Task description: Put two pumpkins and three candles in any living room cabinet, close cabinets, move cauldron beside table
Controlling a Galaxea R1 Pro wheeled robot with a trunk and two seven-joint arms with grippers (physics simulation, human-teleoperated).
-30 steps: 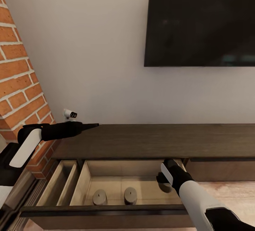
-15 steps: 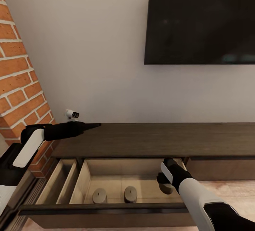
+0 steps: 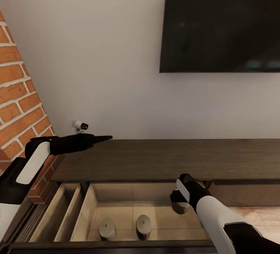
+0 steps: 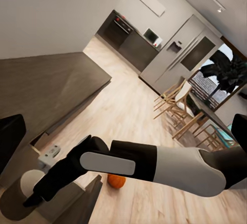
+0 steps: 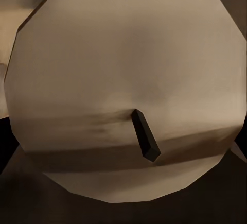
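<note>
The cabinet (image 3: 167, 158) is a long dark console whose wide drawer (image 3: 91, 211) stands pulled out. Two candles (image 3: 107, 228) (image 3: 143, 226) stand upright on the drawer's tan floor. My right gripper (image 3: 179, 203) reaches down into the drawer's right part, shut on a third candle (image 3: 180, 208). That candle's pale top and dark wick (image 5: 144, 141) sit close in the right wrist view. My left gripper (image 3: 105, 138) hovers open over the cabinet top's left end. In the left wrist view, a pumpkin (image 4: 117, 181) lies on the wooden floor behind my right arm, outside the drawer.
A large black TV (image 3: 221, 22) hangs on the wall above the cabinet. A brick wall (image 3: 19, 102) closes the left side. A small white camera (image 3: 80, 125) sits on my left gripper. A narrow open compartment (image 3: 58, 219) lies left of the drawer.
The head view has shifted, so the drawer and its two candles sit lower in the picture. My right gripper, still holding its candle, stands slightly higher above the drawer floor. The left arm barely moved.
</note>
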